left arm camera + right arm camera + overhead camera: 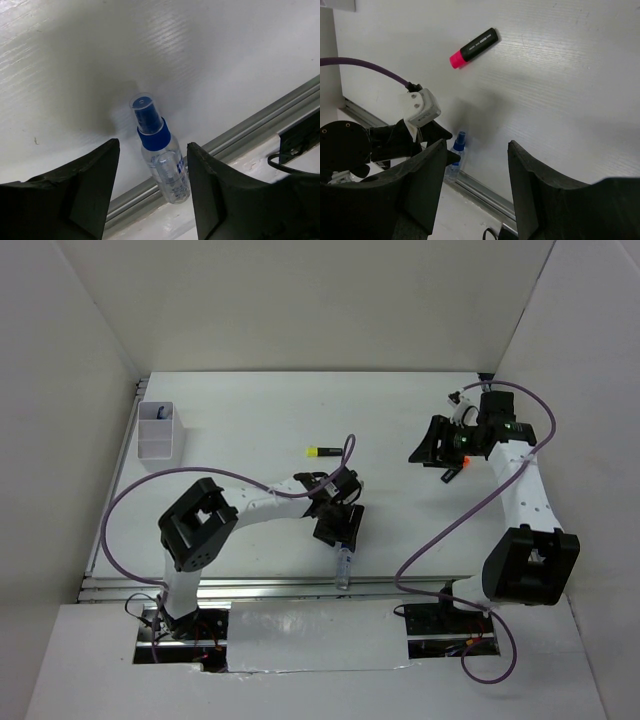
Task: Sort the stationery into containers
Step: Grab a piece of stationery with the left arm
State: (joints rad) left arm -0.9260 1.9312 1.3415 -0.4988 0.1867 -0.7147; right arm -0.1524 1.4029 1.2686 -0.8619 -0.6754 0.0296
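Since the small bottle (164, 159) just beside the edge rail (250, 125) looks light, rigid and slick, the left gripper (152, 145), fingers spread, should pinch its clear body.

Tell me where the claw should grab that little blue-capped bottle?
Grip the bottle across its clear round body, below the blue collar, coming from above. It lies flat with its base by the rail, so only the two long sides are free.

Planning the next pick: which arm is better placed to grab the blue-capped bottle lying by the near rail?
Left. Its open end effector hangs right over the bottle, which shows centred in the left wrist view. The right end effector is far off at the table's right side.
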